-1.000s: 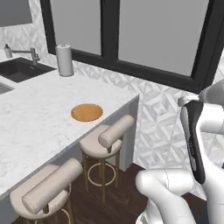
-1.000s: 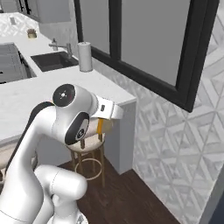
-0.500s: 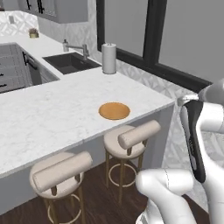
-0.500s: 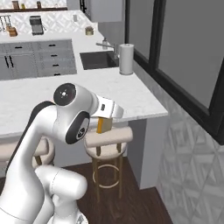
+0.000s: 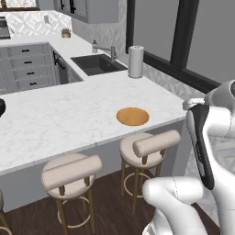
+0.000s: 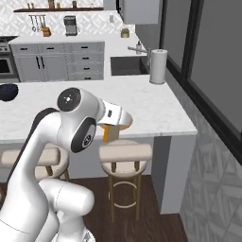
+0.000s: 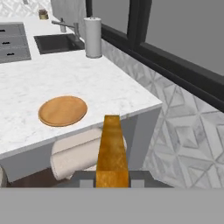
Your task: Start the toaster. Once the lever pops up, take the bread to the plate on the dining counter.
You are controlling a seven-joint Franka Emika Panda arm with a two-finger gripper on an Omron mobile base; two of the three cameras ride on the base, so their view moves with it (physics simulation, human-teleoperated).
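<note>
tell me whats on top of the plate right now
Nothing lies on the plate; its orange face is bare on the counter. The bread is held in the jaws, short of it.

- We see a dark window [image 5: 156,32] with thick black frames along the wall behind the counter.
- Below it the wall [image 7: 183,131] carries grey-white tiles in a diamond pattern.
- A dark sink [image 5: 94,64] with a metal tap [image 5: 104,48] sits in the white worktop, a paper towel roll [image 5: 136,61] standing just beside it.
- Grey cabinets [image 6: 71,60] with black handles line the far side.
- Round cushioned stools [image 5: 69,172] stand on a dark wood floor [image 6: 156,222].
</note>
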